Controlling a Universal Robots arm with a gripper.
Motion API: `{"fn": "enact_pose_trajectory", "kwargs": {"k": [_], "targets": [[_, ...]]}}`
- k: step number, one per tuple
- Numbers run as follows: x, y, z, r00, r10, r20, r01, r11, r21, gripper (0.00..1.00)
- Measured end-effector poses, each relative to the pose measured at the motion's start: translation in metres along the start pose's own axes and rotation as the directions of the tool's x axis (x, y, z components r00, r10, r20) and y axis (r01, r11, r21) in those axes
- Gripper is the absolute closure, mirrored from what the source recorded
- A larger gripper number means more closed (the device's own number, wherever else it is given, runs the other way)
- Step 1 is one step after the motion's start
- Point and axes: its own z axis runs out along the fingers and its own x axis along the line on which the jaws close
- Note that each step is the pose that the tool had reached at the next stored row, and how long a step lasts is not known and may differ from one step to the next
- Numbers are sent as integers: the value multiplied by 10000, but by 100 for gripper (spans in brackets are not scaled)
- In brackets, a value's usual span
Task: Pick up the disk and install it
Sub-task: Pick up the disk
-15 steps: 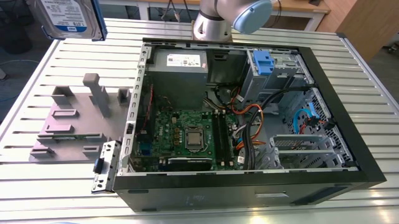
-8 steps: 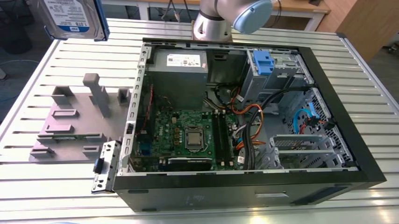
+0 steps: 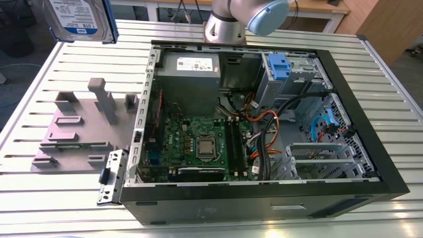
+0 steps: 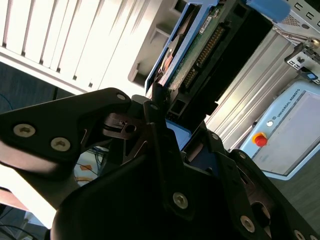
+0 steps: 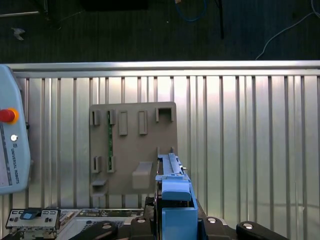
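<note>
The disk, silver with a blue-and-white label and blue rails, hangs in the air above the table's far corner at the exterior view's left, beyond the grey fixture plate. In the second wrist view my gripper is shut on one end of the disk, whose circuit-board side and connector face the camera. The first wrist view shows the disk edge-on above the fixture plate, held in my gripper.
An open computer case lies on the slatted table, with a green motherboard, a grey power supply and a drive bay with a blue caddy. The arm's base stands behind it. A teach pendant lies nearby.
</note>
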Motion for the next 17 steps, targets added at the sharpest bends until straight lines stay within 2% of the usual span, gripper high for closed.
{"fn": "enact_pose_trajectory", "kwargs": {"k": [17], "targets": [[-2,-95,-1,10000,-1,0,1,10000,-3,63]]}}
